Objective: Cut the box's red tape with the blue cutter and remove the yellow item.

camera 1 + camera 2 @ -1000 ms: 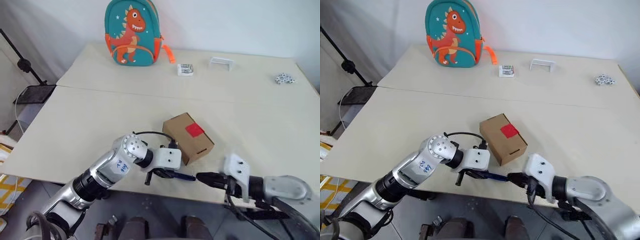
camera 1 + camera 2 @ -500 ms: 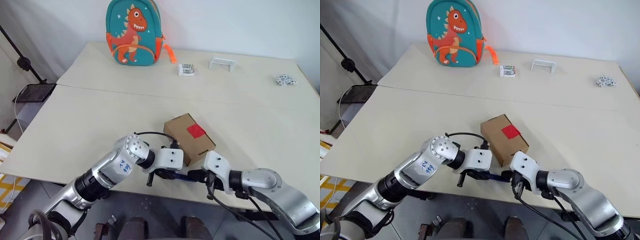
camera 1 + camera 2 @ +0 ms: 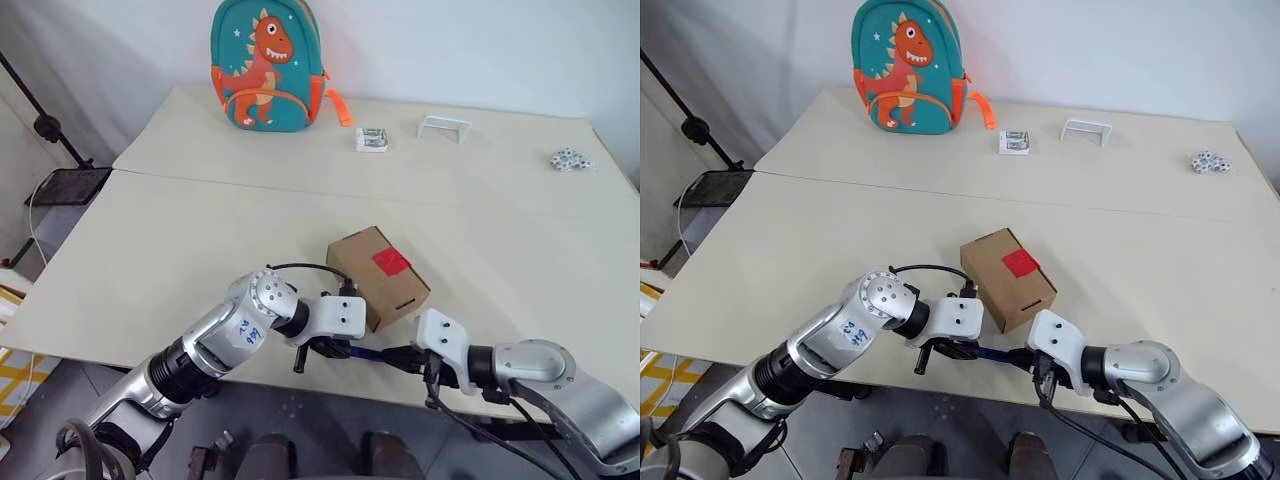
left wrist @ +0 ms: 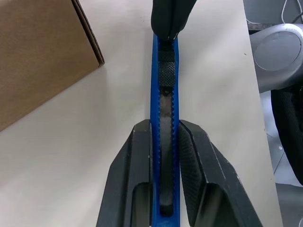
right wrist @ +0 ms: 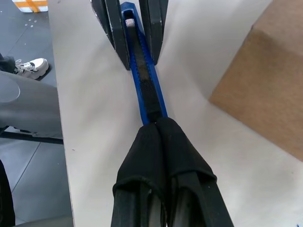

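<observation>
Head-camera view of a beige tabletop [image 3: 180,230]. Lower centre of the frame: the blue cutter [image 4: 163,142] lies along the near edge of the tabletop, clamped at one end between the jaws of the left gripper [image 4: 163,156], which close on its sides. The right gripper [image 5: 158,137], entering from the lower right, has its jaws pressed fully together, their tips meeting the cutter's other end at the black slider. Just above the cutter, near the frame's centre, stands the box [image 3: 377,276], a brown carton bearing the red tape [image 3: 390,261] on its upper face and a narrow slot in the side turned to the lower right; it stays apart from both grippers. Upper left: a teal dinosaur backpack [image 3: 264,66] stands upright. Upper centre: a small white printed packet [image 3: 371,139] and a white bracket [image 3: 443,127]. Upper right: a cluster of small white pieces [image 3: 568,158].
</observation>
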`<state>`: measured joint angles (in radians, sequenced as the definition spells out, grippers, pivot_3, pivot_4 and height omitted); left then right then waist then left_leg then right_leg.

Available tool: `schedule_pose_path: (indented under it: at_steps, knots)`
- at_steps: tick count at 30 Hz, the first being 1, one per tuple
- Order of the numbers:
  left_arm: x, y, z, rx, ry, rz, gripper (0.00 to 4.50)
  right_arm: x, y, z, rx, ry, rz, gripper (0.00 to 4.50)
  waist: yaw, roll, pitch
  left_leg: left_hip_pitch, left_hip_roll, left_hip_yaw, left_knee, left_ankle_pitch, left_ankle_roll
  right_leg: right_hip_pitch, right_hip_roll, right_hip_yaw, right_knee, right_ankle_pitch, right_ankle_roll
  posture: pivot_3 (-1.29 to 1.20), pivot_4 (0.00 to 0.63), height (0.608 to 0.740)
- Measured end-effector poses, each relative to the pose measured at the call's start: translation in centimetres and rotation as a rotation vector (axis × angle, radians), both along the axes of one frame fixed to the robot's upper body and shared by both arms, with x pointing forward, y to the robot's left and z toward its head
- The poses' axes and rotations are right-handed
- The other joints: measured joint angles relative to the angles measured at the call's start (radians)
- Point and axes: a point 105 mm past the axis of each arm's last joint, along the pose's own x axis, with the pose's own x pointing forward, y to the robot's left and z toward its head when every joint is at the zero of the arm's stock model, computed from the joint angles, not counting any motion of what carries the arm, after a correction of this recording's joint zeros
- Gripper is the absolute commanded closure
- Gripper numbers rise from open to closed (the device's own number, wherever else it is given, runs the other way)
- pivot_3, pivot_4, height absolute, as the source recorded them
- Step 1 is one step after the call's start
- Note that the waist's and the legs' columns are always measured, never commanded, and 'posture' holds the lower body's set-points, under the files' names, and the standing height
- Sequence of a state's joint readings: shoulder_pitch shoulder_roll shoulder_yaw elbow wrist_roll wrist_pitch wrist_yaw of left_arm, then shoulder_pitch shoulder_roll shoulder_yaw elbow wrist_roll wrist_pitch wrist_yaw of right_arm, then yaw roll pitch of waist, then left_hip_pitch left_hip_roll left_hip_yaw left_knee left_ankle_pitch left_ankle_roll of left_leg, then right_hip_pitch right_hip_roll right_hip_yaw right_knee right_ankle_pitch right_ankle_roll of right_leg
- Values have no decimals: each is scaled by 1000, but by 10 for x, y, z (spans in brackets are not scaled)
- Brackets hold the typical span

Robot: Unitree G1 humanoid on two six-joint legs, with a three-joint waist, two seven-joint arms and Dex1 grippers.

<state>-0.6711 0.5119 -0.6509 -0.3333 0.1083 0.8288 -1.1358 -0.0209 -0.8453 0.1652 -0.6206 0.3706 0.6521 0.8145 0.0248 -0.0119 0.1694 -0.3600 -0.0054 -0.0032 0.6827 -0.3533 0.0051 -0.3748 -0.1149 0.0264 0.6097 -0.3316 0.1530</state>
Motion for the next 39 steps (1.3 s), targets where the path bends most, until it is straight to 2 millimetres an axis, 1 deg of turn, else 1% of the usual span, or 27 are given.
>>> schedule_pose_path:
  at_steps: [2, 11, 17, 20, 24, 26, 27, 30, 31, 32, 34, 36, 39]
  knots:
    - [0, 0, 0, 0, 0, 1, 4052, 1, 6, 0, 8, -3, 17, 4434, -1, 0, 0, 0, 0, 0, 0, 0, 0, 0, 0, 0, 0, 0, 0, 0, 150, 740]
    - [0, 0, 0, 0, 1, 1, 4052, 8, 23, 0, 25, -7, 60, 4434, -1, 0, 0, 0, 0, 0, 0, 0, -1, 0, 0, -1, 0, 0, 0, 0, 150, 740]
    - [0, 1, 0, 2, 0, 2, 4052, 9, 29, 1, 26, -7, 72, 4434, -2, 0, 0, 0, 1, 0, 0, 1, -1, 0, 0, -1, 0, 0, 0, 0, 150, 740]
    - [1, 1, 0, 2, 0, 2, 4052, 9, 38, 1, 46, -1, 93, 4434, -2, 0, 0, 0, 1, -1, 0, 1, -1, 0, 0, -3, 0, 0, 0, 0, 150, 740]
    - [0, 0, 0, -1, -5, -5, 4052, 9, 38, 1, 53, 7, 92, 4434, 0, 0, 0, -1, 0, -2, 0, 1, -1, 0, -1, -4, 0, 0, 0, 0, 150, 740]
    - [1, 1, 2, -3, -22, -18, 4052, 7, 32, 0, 53, 22, 88, 4434, 0, 0, 0, -2, 0, -3, 0, 1, -1, 0, -1, -5, 0, 0, 0, 0, 150, 740]
    - [1, 2, 2, -2, -29, -30, 4052, 6, 27, 3, 72, 29, 77, 4434, -1, 0, 0, -5, 1, -4, 0, 1, -2, -1, -1, -6, 0, 0, 0, 0, 150, 740]
    - [2, 16, 6, 9, -58, -77, 4052, 5, 16, 27, 183, 34, 50, 4434, -8, 2, 1, -9, 3, -5, 0, 2, -4, -5, -1, -12, 0, 0, 1, 0, 150, 740]
    - [5, 23, 9, 8, -80, -93, 4052, 1, 9, 39, 221, 39, 52, 4434, -11, 4, 3, -10, 4, -6, 0, 2, -6, -5, -1, -17, 0, 0, 1, 0, 150, 740]
    - [8, 29, 10, 11, -92, -91, 4052, -1, 3, 44, 227, 41, 51, 4434, -11, 5, 4, -10, 5, -6, 0, 3, -7, -5, -1, -19, 0, 0, 1, 0, 150, 740]
    - [18, 40, 21, -21, -164, -108, 4052, -10, -16, 57, 274, 86, 49, 4434, -3, 6, 5, -11, 5, -10, -1, 4, -9, -5, 0, -23, 0, 0, 1, 0, 150, 740]
    - [25, 45, 34, -63, -232, -134, 4052, -14, -26, 71, 322, 108, 45, 4434, 0, 7, 6, -11, 6, -11, -1, 4, -9, -4, 0, -24, 0, 0, 1, 0, 150, 740]
    - [26, 41, 53, -145, -352, -242, 4052, -16, -41, 89, 379, 180, -2, 3850, 0, 7, 6, -11, 5, -11, 0, 5, -9, -3, -1, -24, -1, 0, 1, 0, 150, 740]
